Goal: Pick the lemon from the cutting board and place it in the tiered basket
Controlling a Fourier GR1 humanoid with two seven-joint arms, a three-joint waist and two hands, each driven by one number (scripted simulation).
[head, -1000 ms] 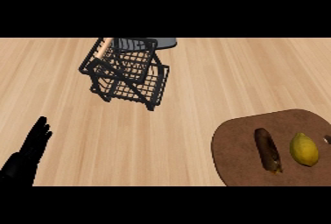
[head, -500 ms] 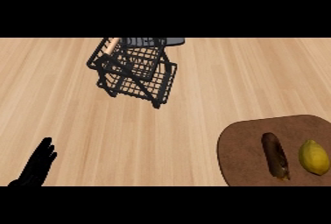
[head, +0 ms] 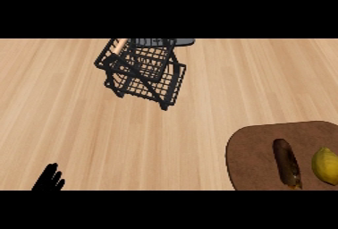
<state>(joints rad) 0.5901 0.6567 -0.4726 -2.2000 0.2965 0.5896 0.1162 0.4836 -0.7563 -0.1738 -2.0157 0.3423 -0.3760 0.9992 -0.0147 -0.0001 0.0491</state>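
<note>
While the black left hand [head: 49, 181] is sinking toward the lower edge, fingers straight and released, the yellow oval lemon [head: 325, 166] is sliding toward the right edge, still lying on the dark brown rounded wooden cutting board [head: 254, 156], far to that hand's right. The black wire tiered basket [head: 142, 71] is standing well ahead of the hand. No pick seems to be starting. The right hand is showing nowhere; lemon, board and palm are being cut off.

No writing, label, brand, number or sign can be read on the bench [head: 66, 112], the tiered basket [head: 142, 71], the cutting board [head: 254, 152] or the lemon [head: 325, 165].
</note>
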